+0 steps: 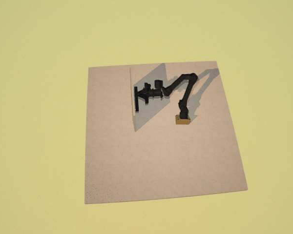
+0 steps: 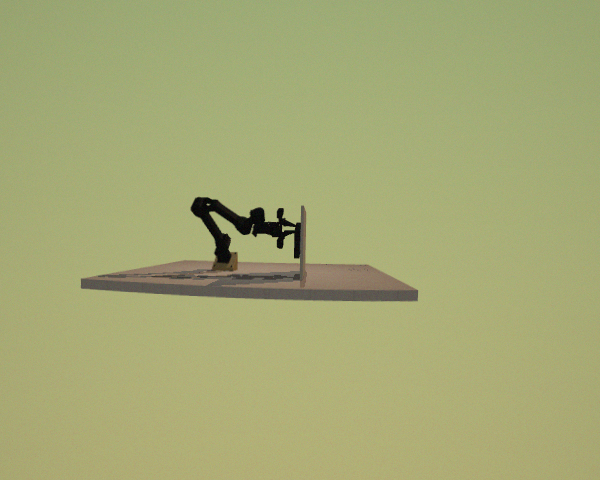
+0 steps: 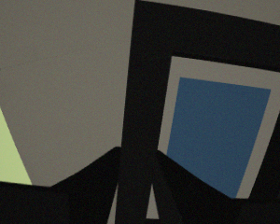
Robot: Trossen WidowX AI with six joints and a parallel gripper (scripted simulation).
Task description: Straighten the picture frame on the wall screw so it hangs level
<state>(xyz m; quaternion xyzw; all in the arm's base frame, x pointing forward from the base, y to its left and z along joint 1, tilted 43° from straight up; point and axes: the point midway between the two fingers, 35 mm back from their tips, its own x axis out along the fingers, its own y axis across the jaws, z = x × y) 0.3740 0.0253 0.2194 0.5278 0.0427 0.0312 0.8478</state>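
The black picture frame [image 1: 136,107] [image 2: 296,248] [image 3: 145,51] is against the upright wall panel, seen nearly edge-on in the top and exterior views. In the wrist view it has a pale mat and a blue picture, and its far bar slopes down to the right. My gripper [image 1: 137,93] [image 2: 295,227] [image 3: 136,154] is shut on the frame's top bar, with one finger on each side of it. The screw and the notched strip are hidden. The top and exterior views are too edge-on to show whether the frame is level.
The thin wall panel [image 1: 134,123] [image 2: 303,266] [image 3: 61,93] stands on the square table top [image 1: 166,161] [image 2: 352,281] behind the frame. The arm's yellowish base block [image 1: 182,121] [image 2: 231,260] stands on the gripper's side of the panel. Shadows of arm and panel lie on the table.
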